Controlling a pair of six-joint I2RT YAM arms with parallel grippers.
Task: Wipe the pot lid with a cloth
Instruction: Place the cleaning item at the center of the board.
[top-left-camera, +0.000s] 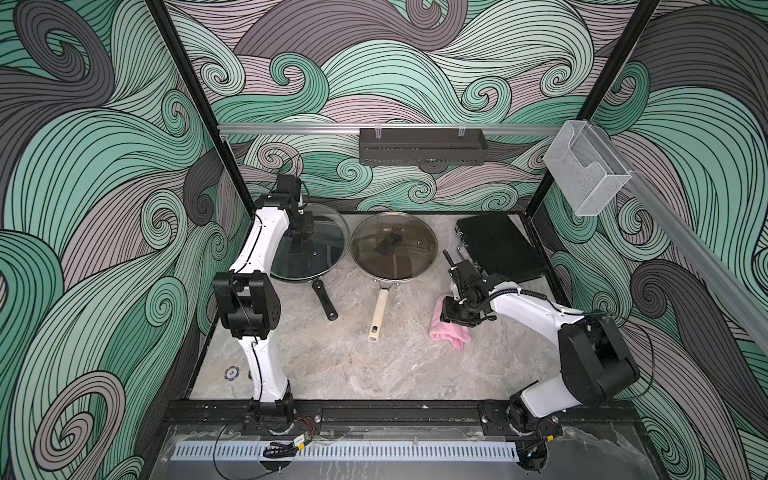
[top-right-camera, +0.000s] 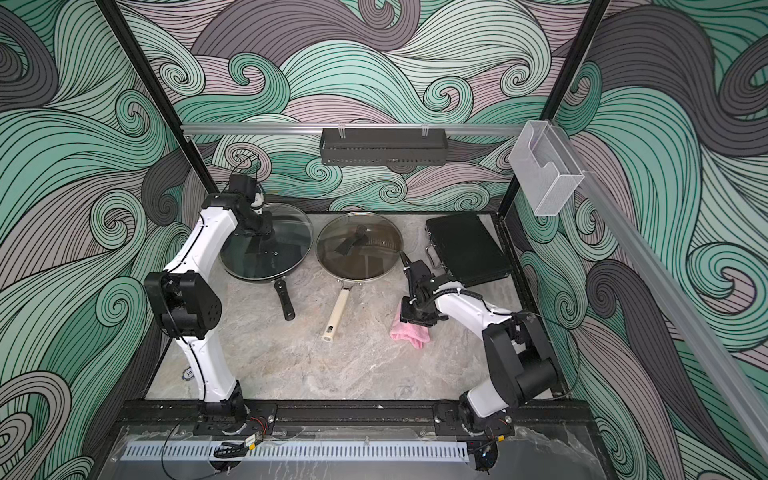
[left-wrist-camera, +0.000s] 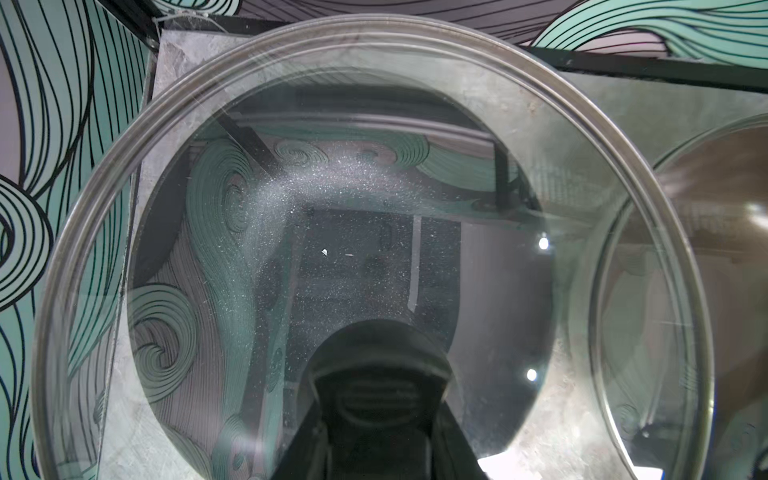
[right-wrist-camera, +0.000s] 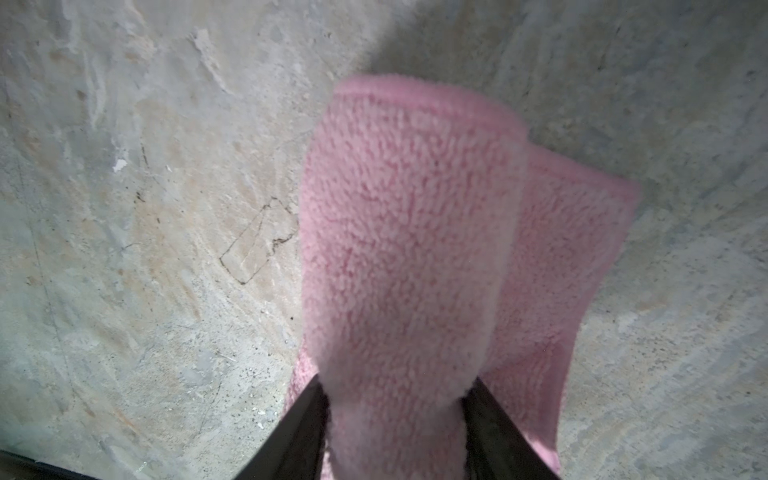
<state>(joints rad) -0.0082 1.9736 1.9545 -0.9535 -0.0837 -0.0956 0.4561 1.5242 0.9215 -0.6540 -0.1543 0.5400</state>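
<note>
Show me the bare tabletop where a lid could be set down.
Widest bare patch: the front of the marble tabletop, between the left arm and right arm, nearer than the cream pan handle and pink cloth. A narrower strip lies between those two. The back row is crowded: black-handled pan, lidded pan, black case.

The left arm (top-left-camera: 266, 245) is built of glossy white shells joined by bulky matte-black joint housings. Its big elbow block (top-left-camera: 249, 305) carries a cluster of small round holes on one flat face, and a thin black cable (top-left-camera: 252, 253) runs along the white shells. The right arm (top-left-camera: 534, 309) has the same white-and-black make, with a ribbed black hose (top-left-camera: 511, 289) fastened by white ties. Both black bases (top-left-camera: 272, 409) are fixed to a black rail (top-left-camera: 395, 415), with loose wires (top-left-camera: 291, 444) beside them. The right end effector (right-wrist-camera: 397, 390) has flat, dark fingers (right-wrist-camera: 494, 428).
</note>
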